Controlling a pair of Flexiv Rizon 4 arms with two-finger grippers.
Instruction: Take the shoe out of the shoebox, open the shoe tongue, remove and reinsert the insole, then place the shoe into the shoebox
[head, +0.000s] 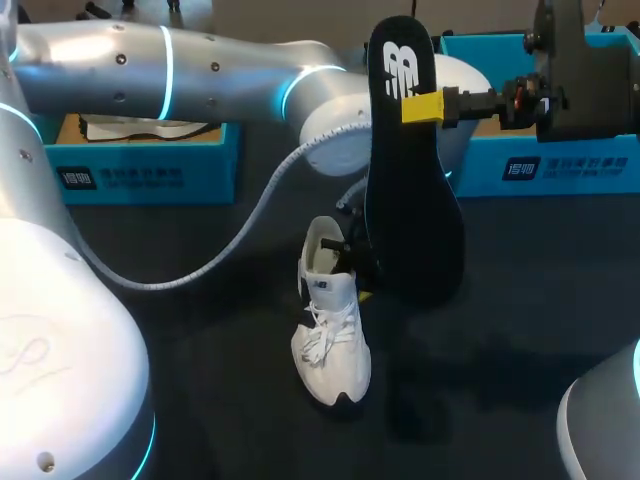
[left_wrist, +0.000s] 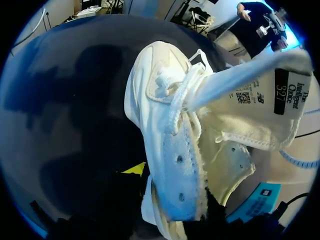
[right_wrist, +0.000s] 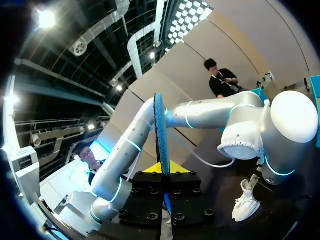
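Note:
A white shoe (head: 331, 335) stands on the dark table, toe towards the front edge. My left gripper (head: 358, 266) is down at its opening, largely hidden behind the insole. In the left wrist view the shoe (left_wrist: 165, 125) fills the picture, its tongue (left_wrist: 250, 75) pulled up and away from the laces. The black insole (head: 410, 200) hangs upright above the table just right of the shoe, with my right gripper (head: 422, 106) shut on its upper part. The right wrist view shows the insole (right_wrist: 160, 130) edge-on between that gripper's (right_wrist: 163, 172) fingers, and the shoe (right_wrist: 245, 202) far below.
A blue shoebox part (head: 140, 165) with paper in it sits at the back left. Another blue box part (head: 560, 160) sits at the back right, behind my right gripper. My left arm (head: 200, 75) stretches across the back of the table.

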